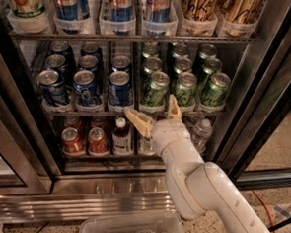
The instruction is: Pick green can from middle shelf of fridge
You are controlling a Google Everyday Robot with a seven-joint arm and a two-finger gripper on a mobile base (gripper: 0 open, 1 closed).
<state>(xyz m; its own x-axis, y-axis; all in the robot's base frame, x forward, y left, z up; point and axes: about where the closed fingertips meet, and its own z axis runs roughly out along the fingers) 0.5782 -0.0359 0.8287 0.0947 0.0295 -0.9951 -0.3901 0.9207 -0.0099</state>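
Note:
The fridge [265, 96] stands open before me. Its middle shelf [67, 108] holds rows of dark blue cans [119, 87] on the left and green cans on the right. The front-left green can [156, 88] stands upright in its lane, with two more green cans [215, 89] beside it. My gripper [153, 112] is open, its cream fingers [138, 120] spread at the shelf's front edge, just below and in front of that front-left green can, holding nothing.
The top rack holds tall slim cans [157, 5]. The bottom rack holds red-orange cans [73, 140], a dark bottle [120, 135] and water bottles [201, 134]. A steel base grille [81, 203] and a clear plastic bin [128, 228] lie below. My white arm [205, 196] crosses the lower right.

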